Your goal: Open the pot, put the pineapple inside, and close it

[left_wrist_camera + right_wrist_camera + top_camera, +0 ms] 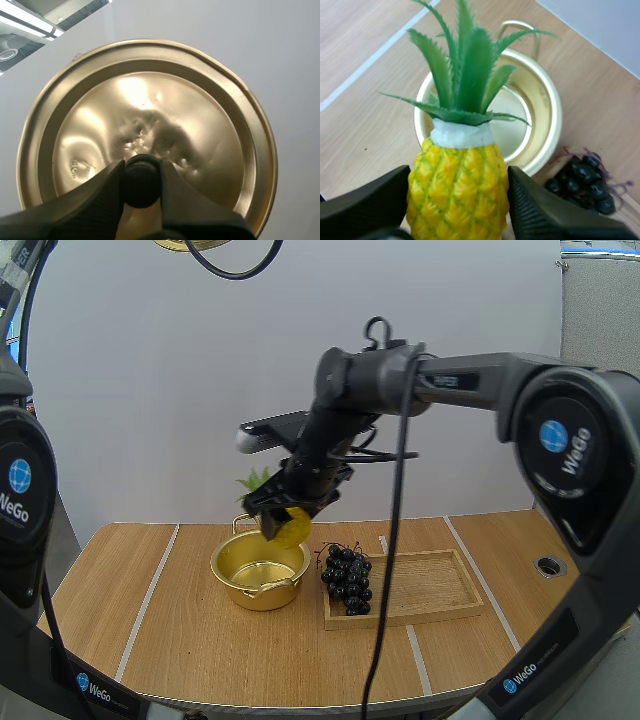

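The open gold pot (226, 562) stands on the wooden table, its inside bare. My right gripper (291, 508) is shut on the yellow pineapple (291, 526) and holds it tilted just above the pot's far right rim, green leaves pointing back left. In the right wrist view the fingers (365, 202) pinch the pineapple (457, 182) by its body, crown over the pot (545, 117). My left gripper (141, 181) is shut on the black knob of the gold lid (150, 110), held high in the air. An edge of the lid (190, 244) shows far above the table.
A bunch of dark grapes (347, 578) lies on the left end of the wooden tray (435, 585), right beside the pot. The grapes (582, 177) also sit close to the pot's rim in the right wrist view. White lines cross the tabletop.
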